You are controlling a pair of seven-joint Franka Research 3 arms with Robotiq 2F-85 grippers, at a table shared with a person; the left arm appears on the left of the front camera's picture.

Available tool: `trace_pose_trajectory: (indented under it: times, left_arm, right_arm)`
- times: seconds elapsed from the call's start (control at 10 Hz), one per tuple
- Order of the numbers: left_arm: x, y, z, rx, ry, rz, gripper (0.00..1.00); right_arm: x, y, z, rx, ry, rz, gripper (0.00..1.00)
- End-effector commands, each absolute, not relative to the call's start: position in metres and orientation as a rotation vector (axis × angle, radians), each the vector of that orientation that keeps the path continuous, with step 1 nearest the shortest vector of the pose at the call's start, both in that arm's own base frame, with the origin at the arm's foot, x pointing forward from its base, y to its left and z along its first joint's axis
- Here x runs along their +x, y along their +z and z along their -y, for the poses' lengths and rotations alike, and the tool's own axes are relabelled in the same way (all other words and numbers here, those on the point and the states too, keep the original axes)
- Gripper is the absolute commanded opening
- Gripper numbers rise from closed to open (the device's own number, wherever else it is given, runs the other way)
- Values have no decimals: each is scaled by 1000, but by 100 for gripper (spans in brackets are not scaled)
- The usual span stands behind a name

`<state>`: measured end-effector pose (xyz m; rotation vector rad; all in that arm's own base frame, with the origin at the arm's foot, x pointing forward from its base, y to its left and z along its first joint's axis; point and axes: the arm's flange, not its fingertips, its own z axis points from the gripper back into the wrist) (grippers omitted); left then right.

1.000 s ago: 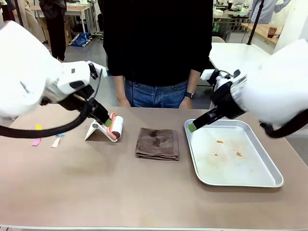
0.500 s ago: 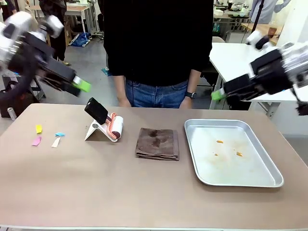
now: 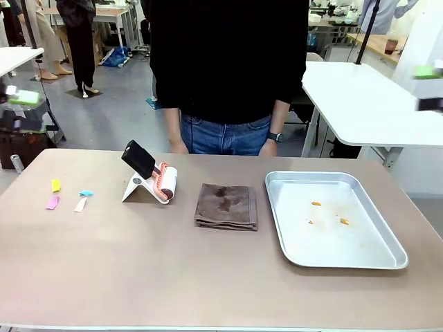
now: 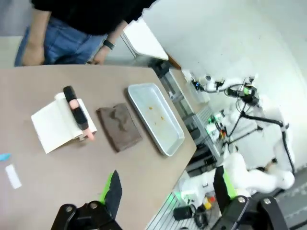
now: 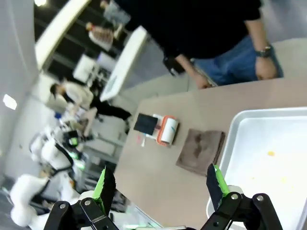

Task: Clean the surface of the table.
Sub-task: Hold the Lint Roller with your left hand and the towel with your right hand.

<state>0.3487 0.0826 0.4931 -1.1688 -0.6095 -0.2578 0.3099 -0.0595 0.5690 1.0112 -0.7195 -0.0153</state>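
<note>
cleaning not yet begun: left gripper (image 4: 168,179) and right gripper (image 5: 160,177) hang above the tabletop (image 3: 173,277), fingers spread, empty. next move likely calls for grasping the lint roller (image 3: 165,183) to lift the paper scraps (image 3: 69,197) at left.

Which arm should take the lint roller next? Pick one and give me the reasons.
Left, probably. The lint roller and the paper scraps lie on the left half of the table, the left arm's side; the tray sits on the right. The left gripper and right gripper are both open and empty.
</note>
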Motion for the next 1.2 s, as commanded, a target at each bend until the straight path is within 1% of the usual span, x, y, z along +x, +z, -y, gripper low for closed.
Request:
trace_pose_trajectory:
  times: [0.0, 0.1, 0.2, 0.3, 0.4, 0.7, 0.8, 1.1]
  left_arm:
    - [349, 479, -93, -1240, -180, 671, 100]
    - [344, 473, -101, -1246, -133, 683, 100]
    - [343, 464, -106, -1245, -86, 676, 100]
    - [342, 448, -115, -1237, -19, 642, 100]
    - [339, 437, -129, -1266, 53, 667, 100]
    - [326, 412, -141, -1209, 245, 749, 100]
    - [325, 411, -138, -1216, 260, 762, 100]
    - [322, 396, -158, -1183, 290, 727, 100]
  right_arm:
    - [251, 472, 92, 1086, -35, 600, 100]
    - [259, 456, 113, 1144, -33, 525, 100]
    - [262, 443, 128, 1179, -49, 493, 100]
    - [262, 433, 142, 1232, -73, 520, 100]
    - [261, 424, 151, 1260, -100, 526, 100]
    - [264, 401, 155, 1270, -139, 510, 100]
    - [266, 399, 154, 1270, -138, 511, 100]
    - [269, 399, 153, 1237, -153, 540, 100]
